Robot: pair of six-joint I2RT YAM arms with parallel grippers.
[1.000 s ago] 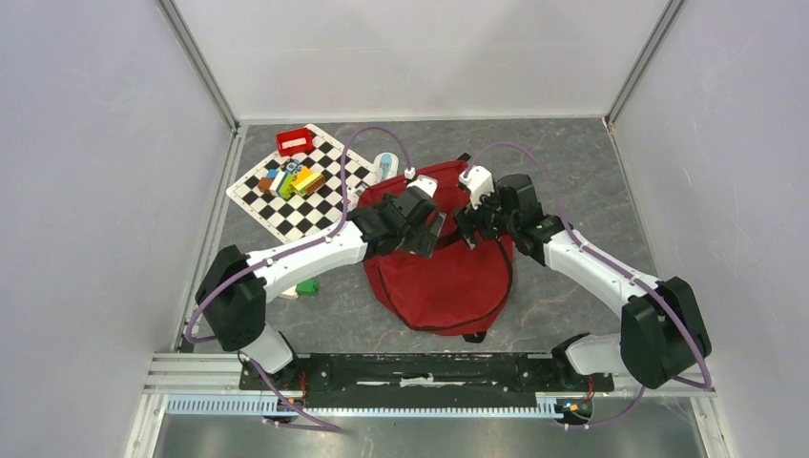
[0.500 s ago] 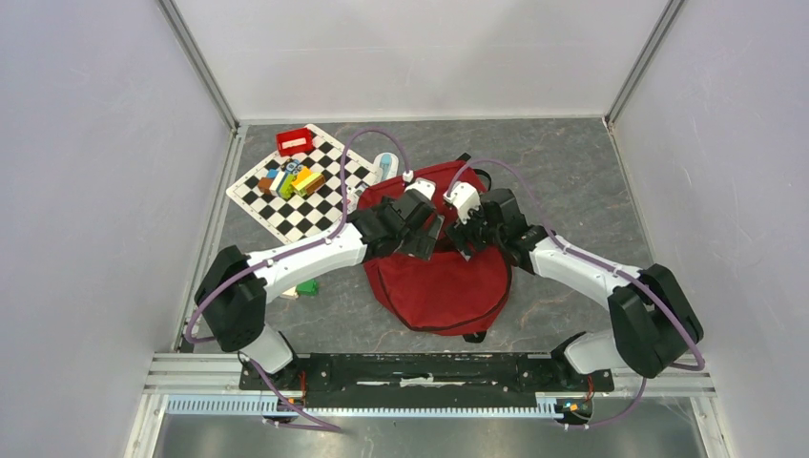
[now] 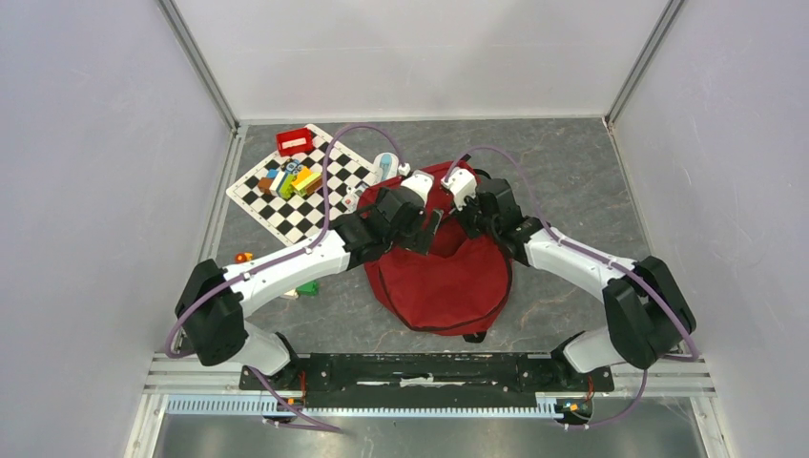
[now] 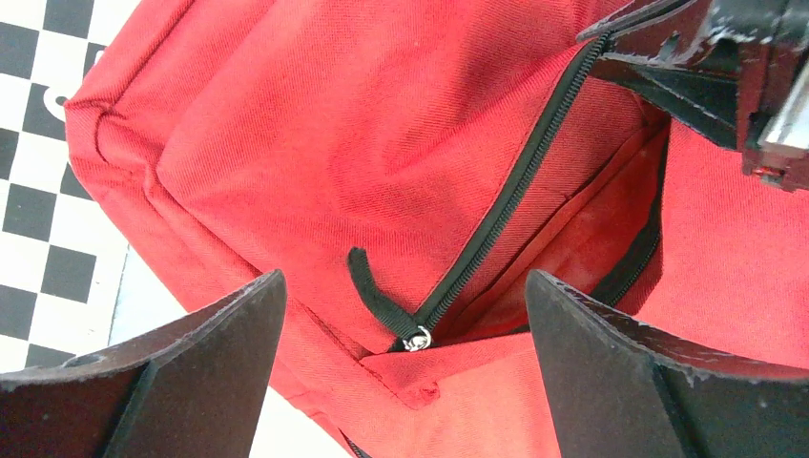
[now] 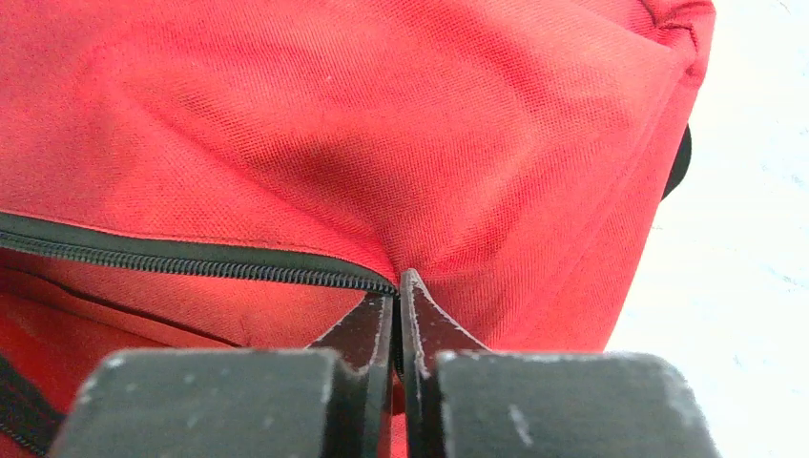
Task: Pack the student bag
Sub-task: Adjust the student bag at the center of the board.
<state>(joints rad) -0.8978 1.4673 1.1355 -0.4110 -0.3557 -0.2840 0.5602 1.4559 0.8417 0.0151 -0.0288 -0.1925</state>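
The grey stone-look table (image 3: 572,191) sits inside white walls, and the bag (image 3: 448,277) lies in the middle of it, just ahead of both arms. My right gripper (image 5: 399,286) is pinched together on the bag's cloth edge right at the zip (image 5: 191,262), so I'd treat that as my anchor and hold it taut. My left gripper (image 4: 403,286) hangs with its fingers wide apart over the black pull tab (image 4: 374,294), touching nothing. I'd lower it until the tab sits between the fingers, pinch the tab alone rather than the cloth, then draw along the teeth. Beyond, the chessboard (image 3: 286,215) carries coloured blocks (image 3: 296,178).
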